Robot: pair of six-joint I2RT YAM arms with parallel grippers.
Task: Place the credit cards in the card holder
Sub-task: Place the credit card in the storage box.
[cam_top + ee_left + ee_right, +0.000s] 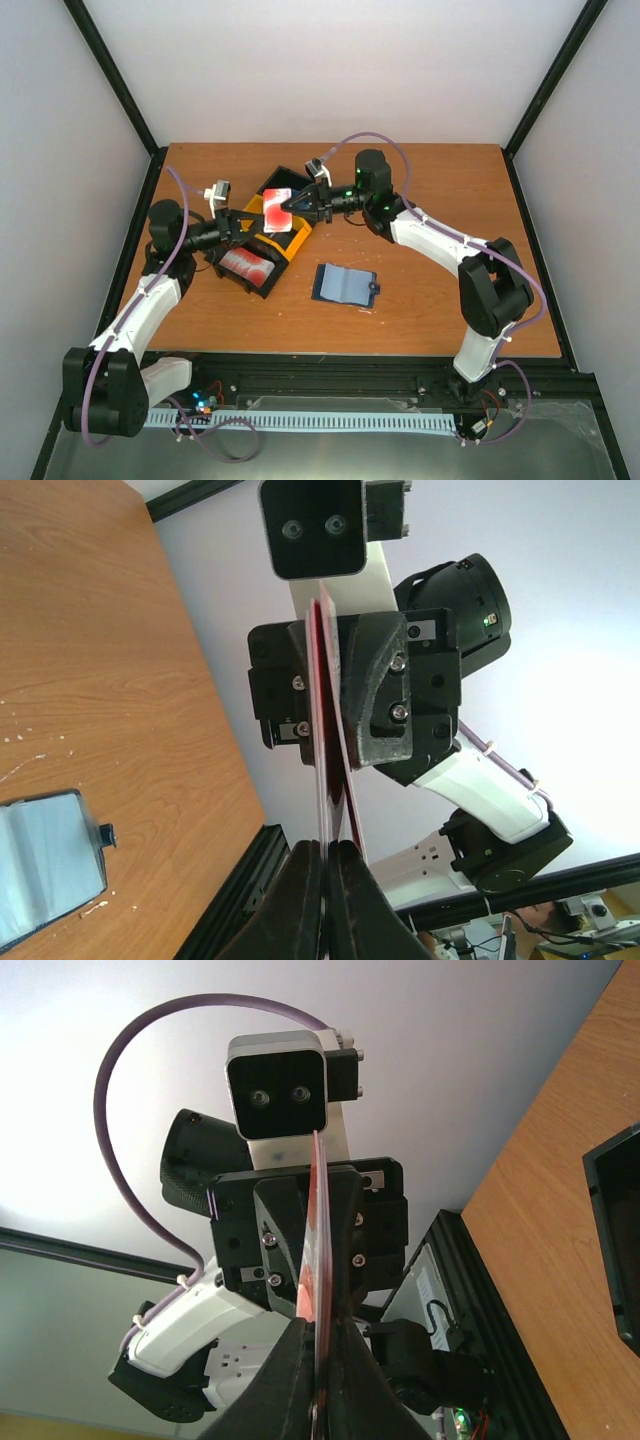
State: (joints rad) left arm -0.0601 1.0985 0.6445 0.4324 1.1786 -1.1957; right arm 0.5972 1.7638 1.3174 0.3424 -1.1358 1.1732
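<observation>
Left hand (pixel 257 221) and right hand (pixel 296 207) both clamp thin red rectangular cards (pixel 277 209); dark navy folding wallet (pixel 345 284) lies open on wooden desk (pixel 440 185).

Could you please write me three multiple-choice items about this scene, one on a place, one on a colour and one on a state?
1. Where does the card holder lie?
A. On the table, to the right of the bin in the top view.
B. Inside the bin.
C. Propped against the back wall.

2. What colour are the credit cards held in the air?
A. Green.
B. Yellow.
C. Red.

3. How are those credit cards held?
A. They lie loose on the table.
B. The left end effector and the right end effector are both shut on them.
C. One end effector alone holds them.

Answers: 1 A, since the card holder lies open on the bare wood beside the bin. 2 C, since the cards show red in the top view. 3 B, since both wrist views show fingers closed on opposite ends of the cards.
</observation>
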